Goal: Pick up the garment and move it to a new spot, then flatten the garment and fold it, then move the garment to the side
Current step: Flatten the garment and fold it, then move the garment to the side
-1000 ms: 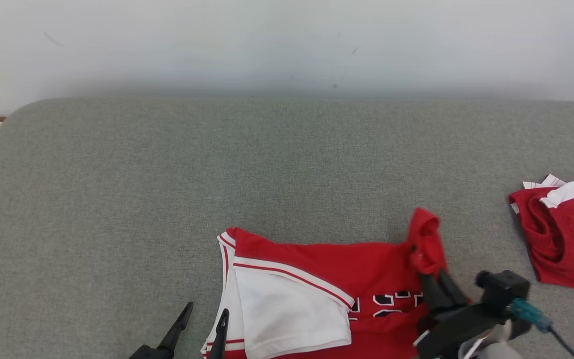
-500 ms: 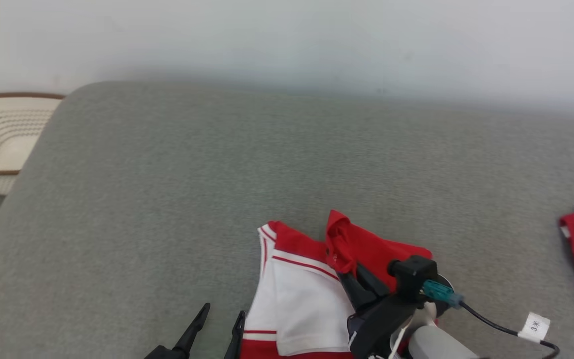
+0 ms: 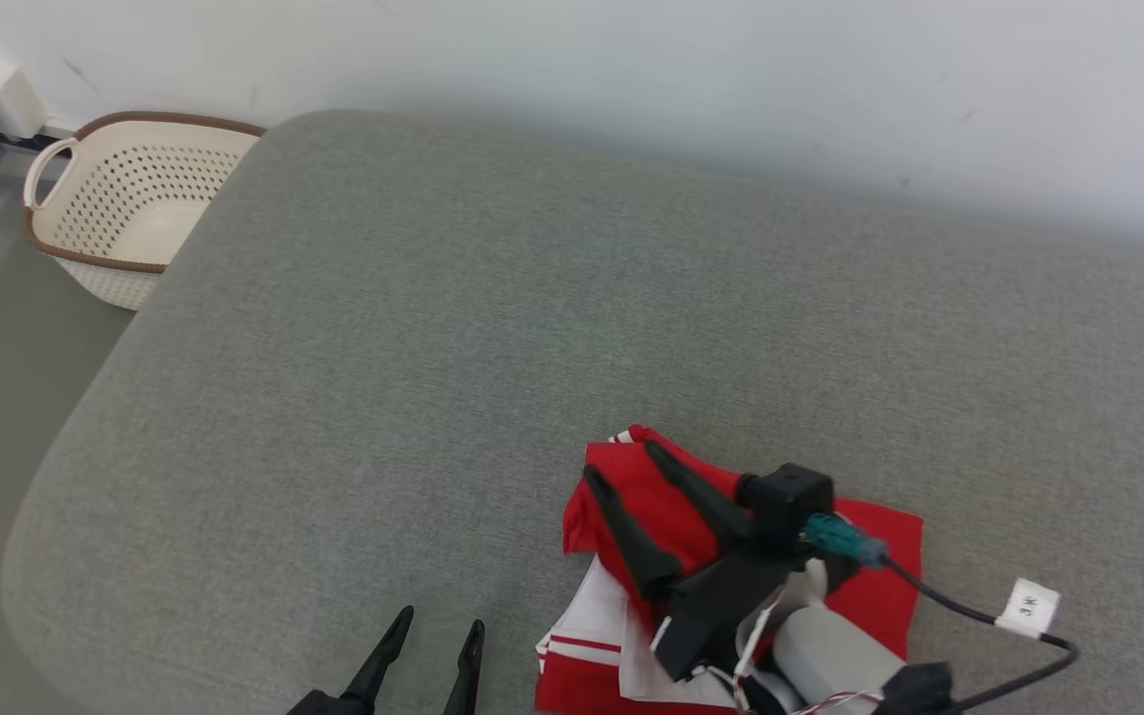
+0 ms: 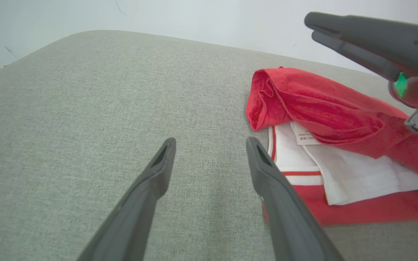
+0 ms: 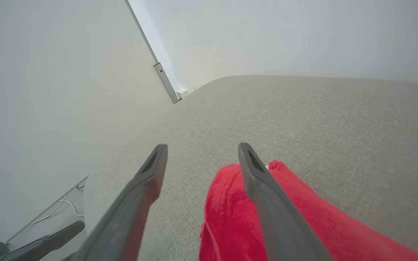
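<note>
The garment (image 3: 885, 566), a red jersey in soft, napped knit with smooth white panels and thin red stripes, lies folded in a bunched rectangle at 5 o'clock on the grey, coarse-woven upholstery (image 3: 433, 348), which has rounded corners. The right gripper (image 3: 622, 460) hangs just above it, its tapered dark fingers spread and holding nothing. The left gripper (image 3: 440, 619), at 7 o'clock, is likewise spread and empty. A cream perforated plastic basket (image 3: 85, 268) with a brown rim sits at 10 o'clock. The print on the garment's white care label (image 4: 305, 134) and on the cable's tag (image 3: 1027, 606) is too small to read.
</note>
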You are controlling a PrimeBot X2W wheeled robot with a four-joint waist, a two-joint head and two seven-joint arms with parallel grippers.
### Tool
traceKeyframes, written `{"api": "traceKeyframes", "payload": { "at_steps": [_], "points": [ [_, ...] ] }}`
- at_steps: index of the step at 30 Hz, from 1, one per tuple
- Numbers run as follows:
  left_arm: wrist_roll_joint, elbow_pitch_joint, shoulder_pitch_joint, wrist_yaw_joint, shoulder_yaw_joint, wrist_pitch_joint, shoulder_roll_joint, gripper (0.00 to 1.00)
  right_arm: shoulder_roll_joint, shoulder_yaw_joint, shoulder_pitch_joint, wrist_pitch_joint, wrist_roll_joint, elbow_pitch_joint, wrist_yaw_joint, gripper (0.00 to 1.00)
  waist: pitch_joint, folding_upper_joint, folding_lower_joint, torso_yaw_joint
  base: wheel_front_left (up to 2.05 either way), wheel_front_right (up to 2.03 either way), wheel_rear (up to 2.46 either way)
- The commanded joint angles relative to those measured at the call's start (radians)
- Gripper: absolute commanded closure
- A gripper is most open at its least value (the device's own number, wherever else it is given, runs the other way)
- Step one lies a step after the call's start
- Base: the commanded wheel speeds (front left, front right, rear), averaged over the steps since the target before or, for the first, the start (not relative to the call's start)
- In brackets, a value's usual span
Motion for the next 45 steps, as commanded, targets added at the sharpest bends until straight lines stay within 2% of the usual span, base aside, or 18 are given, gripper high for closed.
{"api": "traceKeyframes", "payload": {
  "at_steps": [1, 5, 9, 15, 22, 31, 32, 33, 34, 45],
  "points": [
    [-0.011, -0.002, 0.003, 0.000, 0.001, -0.004, 0.000, 0.00, -0.015, -0.008, 0.012, 0.000, 0.002, -0.006, -0.001, 0.00, 0.001, 0.0000, -0.0001, -0.020, 0.00, 0.00, 0.00],
    [-0.012, -0.008, -0.006, 0.001, 0.006, -0.004, 0.000, 0.00, -0.045, -0.072, 0.052, 0.000, 0.009, -0.066, -0.001, 0.00, -0.001, 0.0000, -0.0001, -0.066, 0.00, 0.00, 0.00],
    [-0.005, -0.013, -0.013, 0.003, 0.012, -0.004, 0.000, 0.00, -0.085, -0.180, 0.132, 0.000, -0.001, -0.109, -0.001, 0.00, -0.006, 0.0000, -0.0001, -0.106, 0.00, 0.00, 0.00],
    [0.003, -0.014, -0.014, -0.001, 0.017, -0.004, 0.000, 0.00, -0.112, -0.294, 0.253, 0.000, -0.019, -0.094, -0.001, 0.00, -0.010, 0.0000, -0.0001, -0.129, 0.00, 0.00, 0.00],
    [0.007, -0.013, -0.011, -0.008, 0.014, -0.004, 0.001, 0.00, -0.091, -0.350, 0.289, 0.000, -0.018, -0.041, -0.001, 0.00, -0.001, 0.0000, -0.0001, -0.112, 0.00, 0.00, 0.00],
    [0.015, -0.011, -0.019, -0.012, 0.012, -0.004, 0.000, 0.00, -0.061, -0.385, 0.262, 0.001, 0.000, 0.077, -0.001, 0.00, 0.002, 0.0000, -0.0001, -0.049, 0.00, 0.00, 0.00],
    [0.016, -0.013, -0.017, -0.012, 0.012, -0.004, 0.000, 0.00, -0.059, -0.378, 0.259, 0.002, 0.000, 0.087, -0.001, 0.05, 0.001, 0.0000, -0.0001, -0.046, 0.00, 0.00, 0.00],
    [0.016, -0.013, -0.016, -0.012, 0.013, -0.004, 0.000, 0.00, -0.058, -0.373, 0.255, 0.002, 0.002, 0.093, -0.001, 0.50, 0.001, 0.0000, -0.0001, -0.044, 0.00, 0.00, 0.00],
    [0.016, -0.015, -0.014, -0.011, 0.014, -0.004, 0.000, 0.00, -0.056, -0.369, 0.254, 0.002, 0.006, 0.093, -0.001, 1.00, 0.000, 0.0000, -0.0001, -0.044, 0.00, 0.00, 0.00],
    [0.006, -0.021, -0.003, -0.001, 0.016, -0.004, 0.000, 0.00, -0.110, -0.408, 0.216, 0.000, -0.038, -0.012, -0.001, 1.00, -0.017, 0.0000, -0.0001, -0.087, 0.00, 0.00, 0.00]
  ]
}}
